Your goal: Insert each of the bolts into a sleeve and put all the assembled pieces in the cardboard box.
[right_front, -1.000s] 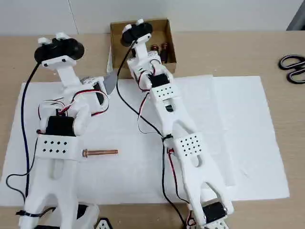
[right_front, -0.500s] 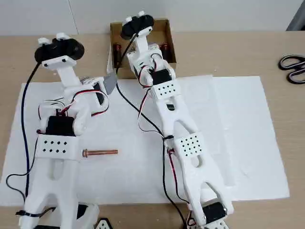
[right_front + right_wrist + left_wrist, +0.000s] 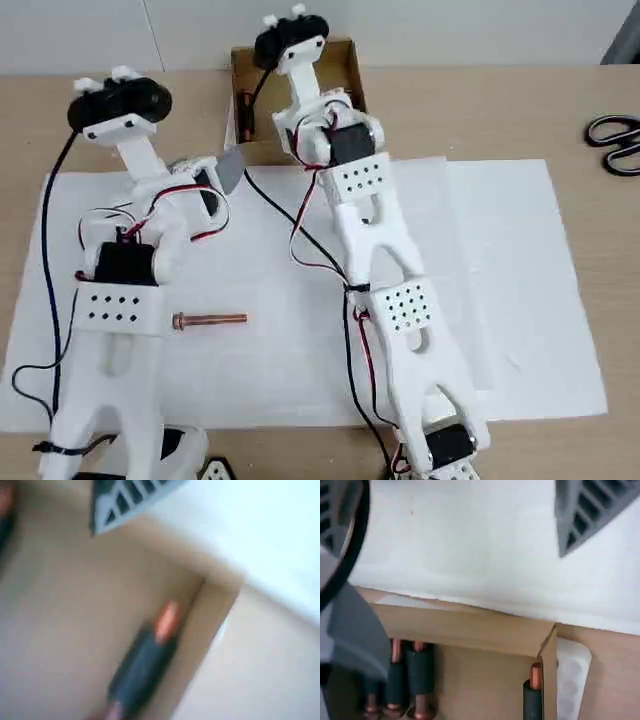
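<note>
The cardboard box [image 3: 354,70] stands at the far edge of the bench [image 3: 480,110], left of its middle, with assembled pieces [image 3: 415,680] lying inside it, one of them along its left wall. A sheet [image 3: 500,280] lies just in front of the box and runs to the bench's near edge. On the sheet's left half a bolt [image 3: 210,320] lies crosswise, just beside the left arm [image 3: 130,260]. The right arm [image 3: 370,220] stretches from the near edge over the sheet's middle to the box, and scissors [image 3: 615,140] lie off the sheet at the bench's right edge, toward the far corner.
</note>
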{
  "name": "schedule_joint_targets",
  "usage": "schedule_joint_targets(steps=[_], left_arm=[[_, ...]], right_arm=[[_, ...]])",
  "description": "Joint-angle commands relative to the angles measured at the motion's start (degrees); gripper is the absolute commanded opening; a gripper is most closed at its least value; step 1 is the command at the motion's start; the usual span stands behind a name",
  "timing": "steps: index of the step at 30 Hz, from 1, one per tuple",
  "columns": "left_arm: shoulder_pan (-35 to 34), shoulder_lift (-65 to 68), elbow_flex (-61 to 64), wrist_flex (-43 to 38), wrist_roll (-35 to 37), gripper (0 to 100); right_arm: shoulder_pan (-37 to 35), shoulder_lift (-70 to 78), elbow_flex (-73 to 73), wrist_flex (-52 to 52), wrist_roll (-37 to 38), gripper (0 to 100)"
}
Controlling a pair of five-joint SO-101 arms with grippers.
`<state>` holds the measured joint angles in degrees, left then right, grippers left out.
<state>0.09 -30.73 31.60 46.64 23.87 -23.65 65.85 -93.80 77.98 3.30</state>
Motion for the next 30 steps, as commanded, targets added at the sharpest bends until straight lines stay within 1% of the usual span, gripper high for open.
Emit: schedule_joint_targets(steps=[1, 5, 14, 16, 18, 20, 22, 24, 26, 30], left_arm=[[0.1, -0.5, -2.8, 0.0, 0.5, 26], [0.1, -0.4, -2.3, 0.1, 1.9, 26], [-0.3, -0.5, 0.4, 0.1, 2.0, 26], [-0.4, -0.5, 1.3, 0.1, 1.8, 26], [-0.4, -0.5, 1.8, 0.1, 1.8, 26], [-0.4, -0.5, 2.1, 0.1, 1.8, 26], [-0.4, -0.5, 2.1, 0.1, 1.8, 26], [-0.4, -0.4, 2.1, 0.1, 1.8, 26], [-0.3, -0.3, 2.1, 0.0, 1.8, 26], [-0.1, -0.2, 2.5, -0.2, 1.8, 26]], right_arm=[[0.0, -7.6, -2.6, 11.6, 0.4, 19.4], [0.2, -10.3, -2.5, 20.9, 0.2, 19.4], [1.5, -12.3, -2.0, 22.2, 0.6, 19.3], [1.8, -12.4, 0.3, 22.2, 4.3, 19.3], [1.6, -12.4, 4.2, 22.5, 10.8, 19.3], [1.6, -13.3, 9.2, 22.5, 15.7, 19.3], [1.5, -16.8, 14.3, 22.5, 18.1, 19.3], [1.3, -21.9, 21.1, 22.5, 19.6, 19.3], [0.7, -27.2, 30.9, 22.3, 22.0, 19.3], [0.7, -36.1, 48.2, 21.2, 29.8, 19.4]])
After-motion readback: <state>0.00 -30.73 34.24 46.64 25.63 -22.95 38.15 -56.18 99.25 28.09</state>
